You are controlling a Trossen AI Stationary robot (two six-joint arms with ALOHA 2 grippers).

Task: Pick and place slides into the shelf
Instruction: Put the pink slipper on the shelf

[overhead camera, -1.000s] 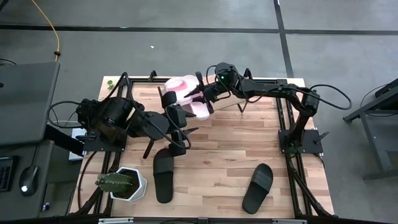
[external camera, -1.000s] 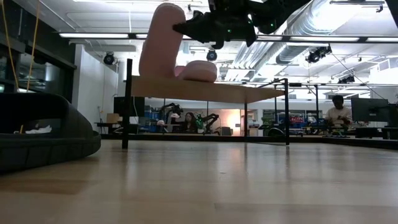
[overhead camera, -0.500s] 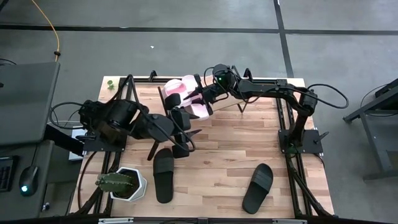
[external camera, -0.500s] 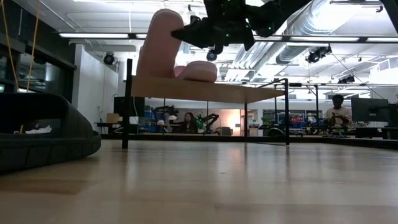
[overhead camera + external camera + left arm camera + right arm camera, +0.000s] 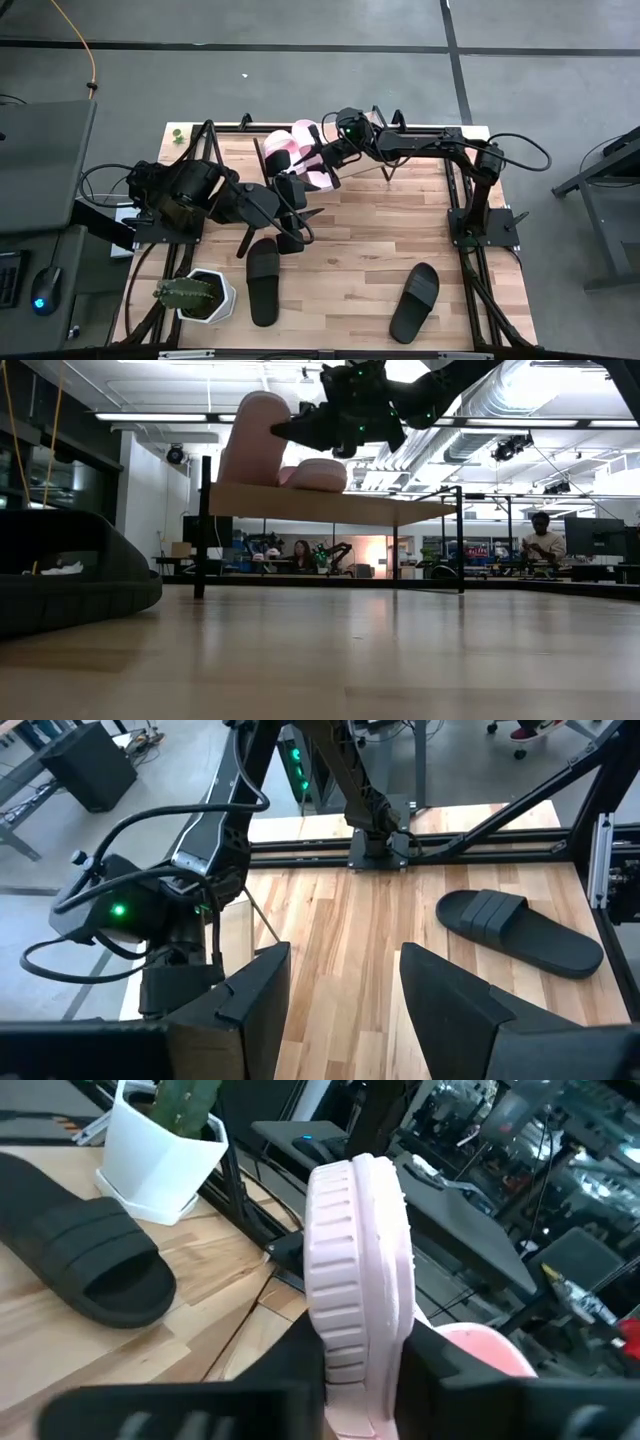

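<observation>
Since 1 s ago R gripper (image 5: 322, 156) lowered a little at shelf (image 5: 330, 505), clamped on pink slide (image 5: 358, 1280) held on edge by its mate (image 5: 279, 147), so I'd say placing nearly done; L gripper (image 5: 340, 990) wide open, idle mid-table.

Lighting is looking even and soft from overhead, so the table (image 5: 350, 240) is only showing faint shadows under the arms. Down low, the ceiling light strips (image 5: 180, 417) are blowing out to white and everything on the shelf (image 5: 330, 505) is reading backlit and dark. The near tabletop there is going soft and blurry. In the right wrist shot the end effector (image 5: 350, 1380) fingers are smearing out of focus, and the room behind the pink slide (image 5: 355, 1280) is hazy too.
</observation>
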